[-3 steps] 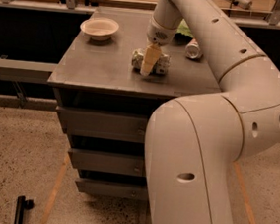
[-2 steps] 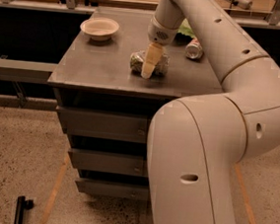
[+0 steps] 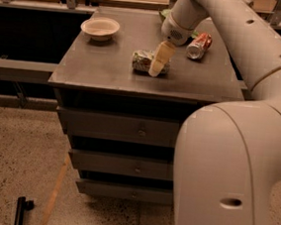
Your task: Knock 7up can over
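Observation:
The 7up can (image 3: pixel 144 61), silver-white with green and a red mark, lies on its side near the middle of the grey cabinet top (image 3: pixel 105 66). My gripper (image 3: pixel 155 70) reaches down from the arm and is open above the can's right end, partly covering it. The arm comes in from the upper right and fills the right side of the view.
A red-and-silver can (image 3: pixel 199 45) lies on its side to the right of the gripper. A cream bowl (image 3: pixel 100 27) stands at the back left of the top. Something green (image 3: pixel 165 13) lies behind the arm. Drawers (image 3: pixel 124 128) face me below; a railing runs behind.
The can still lies flat, sticking out to the left of the gripper. The gripper has moved up and to the right.

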### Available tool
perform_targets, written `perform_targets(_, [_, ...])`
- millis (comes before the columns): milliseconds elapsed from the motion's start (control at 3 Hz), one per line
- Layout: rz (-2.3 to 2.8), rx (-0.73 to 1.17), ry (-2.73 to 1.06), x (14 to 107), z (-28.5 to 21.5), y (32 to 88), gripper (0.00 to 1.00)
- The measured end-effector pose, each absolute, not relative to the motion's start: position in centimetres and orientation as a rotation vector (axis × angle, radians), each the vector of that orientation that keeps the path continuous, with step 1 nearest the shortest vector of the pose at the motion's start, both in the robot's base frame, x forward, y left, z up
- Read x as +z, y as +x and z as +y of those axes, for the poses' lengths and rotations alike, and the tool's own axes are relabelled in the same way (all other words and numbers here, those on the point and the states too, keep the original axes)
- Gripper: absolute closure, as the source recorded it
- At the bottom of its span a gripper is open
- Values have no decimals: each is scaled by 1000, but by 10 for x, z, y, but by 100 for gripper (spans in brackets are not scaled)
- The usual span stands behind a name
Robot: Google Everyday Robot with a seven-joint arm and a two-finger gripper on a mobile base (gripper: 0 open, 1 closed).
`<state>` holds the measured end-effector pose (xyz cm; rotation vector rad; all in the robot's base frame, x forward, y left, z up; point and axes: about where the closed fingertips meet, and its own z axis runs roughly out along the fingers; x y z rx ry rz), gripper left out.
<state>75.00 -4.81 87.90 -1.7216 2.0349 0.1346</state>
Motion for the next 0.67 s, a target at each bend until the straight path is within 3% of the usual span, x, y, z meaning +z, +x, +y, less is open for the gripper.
perform_targets(333, [1982, 217, -1520, 903, -83, 729, 0])
perform_targets(667, [1979, 183, -1426, 902, -110, 736, 0])
